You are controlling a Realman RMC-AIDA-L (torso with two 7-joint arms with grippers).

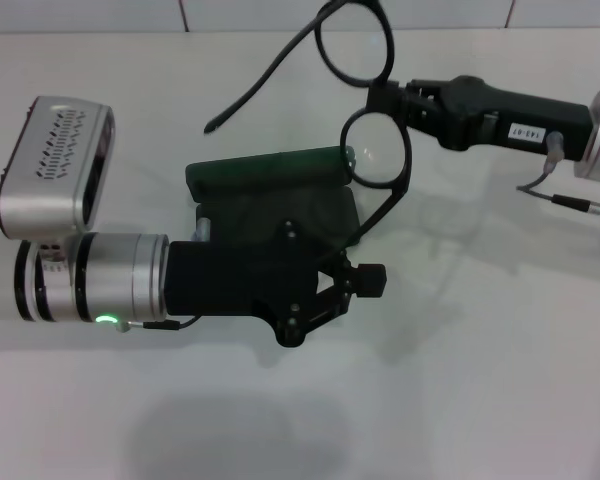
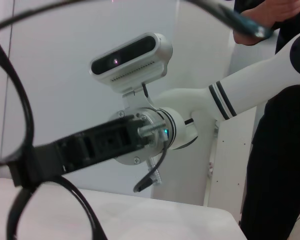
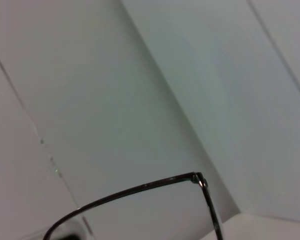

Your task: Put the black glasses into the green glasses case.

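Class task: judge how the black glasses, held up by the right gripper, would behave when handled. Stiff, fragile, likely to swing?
The black glasses look light: the right gripper carries them by the bridge alone. Their thin frame and clear lenses suggest fragility under a hard squeeze. The long temple arms hang free, so they would probably swing or snag on the green glasses case.

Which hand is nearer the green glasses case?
Left. The left hand sits over the green glasses case; the right hand holds the black glasses beside its right end.
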